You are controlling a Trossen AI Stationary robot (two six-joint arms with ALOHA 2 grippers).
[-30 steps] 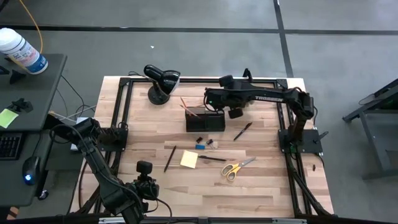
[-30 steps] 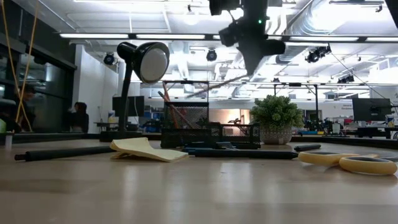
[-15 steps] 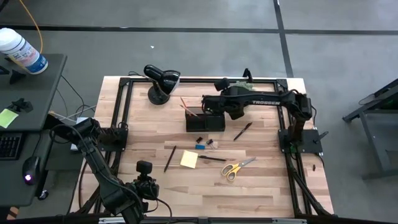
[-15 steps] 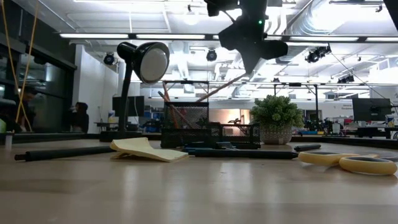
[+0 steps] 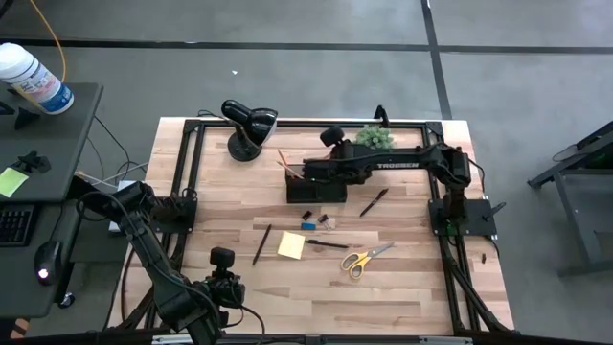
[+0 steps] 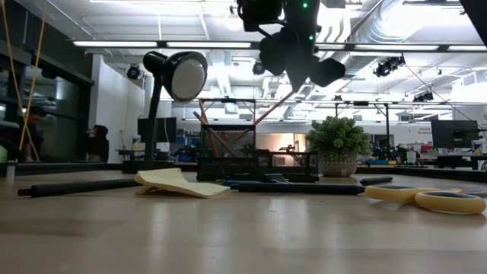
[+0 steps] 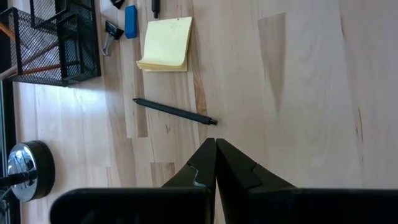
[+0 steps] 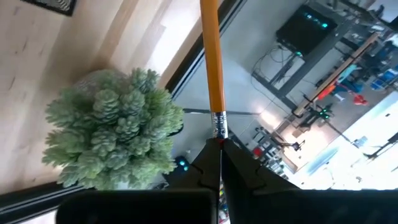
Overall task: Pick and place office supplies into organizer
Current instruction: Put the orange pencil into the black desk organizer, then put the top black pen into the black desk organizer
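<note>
High view is showing the right tool [image 5: 308,171] reaching over the organizer [image 5: 316,184], which is sitting near the desk's [image 5: 402,287] far edge, middle. Its jaws are clamping shut on an orange pencil [image 8: 214,87], angled, probably so the tip drops into the taller cup section. The right wrist view is revealing that grip, with the potted plant [image 8: 112,134] behind. The left tool [image 7: 216,155] is waiting, pinched shut and empty, at the near left corner; its wrist view is showing the sticky-note pad [image 7: 166,43] and a dark pen [image 7: 174,112] lying loose.
</note>
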